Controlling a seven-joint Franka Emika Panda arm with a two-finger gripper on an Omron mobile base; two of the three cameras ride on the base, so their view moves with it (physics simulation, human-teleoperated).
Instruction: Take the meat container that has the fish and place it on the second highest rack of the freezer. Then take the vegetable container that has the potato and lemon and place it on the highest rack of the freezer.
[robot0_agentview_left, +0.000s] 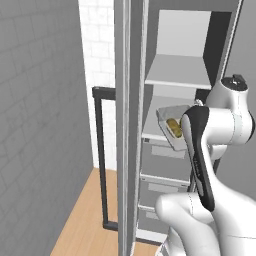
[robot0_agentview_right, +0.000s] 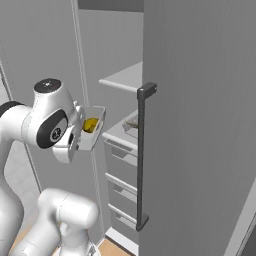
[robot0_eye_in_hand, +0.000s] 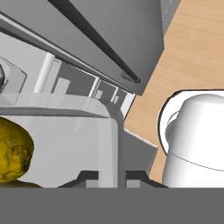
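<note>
vegetable container (robot0_agentview_right: 92, 133): pale tray, lemon (robot0_agentview_right: 90, 125) inside, pinched at its wall by gripper (robot0_eye_in_hand: 111, 177), held just before the open freezer (robot0_agentview_left: 177, 70), below its highest rack (robot0_agentview_left: 176, 75).

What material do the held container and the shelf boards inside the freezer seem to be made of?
The clear rectangular container with the yellow-brown potato looks like smooth transparent plastic or glass: the cabinet shows through its wall, and the rim catches light. The flat pale-grey shelf boards look like matte painted metal or plastic, evenly coloured with no shine; the render leaves this open.
</note>
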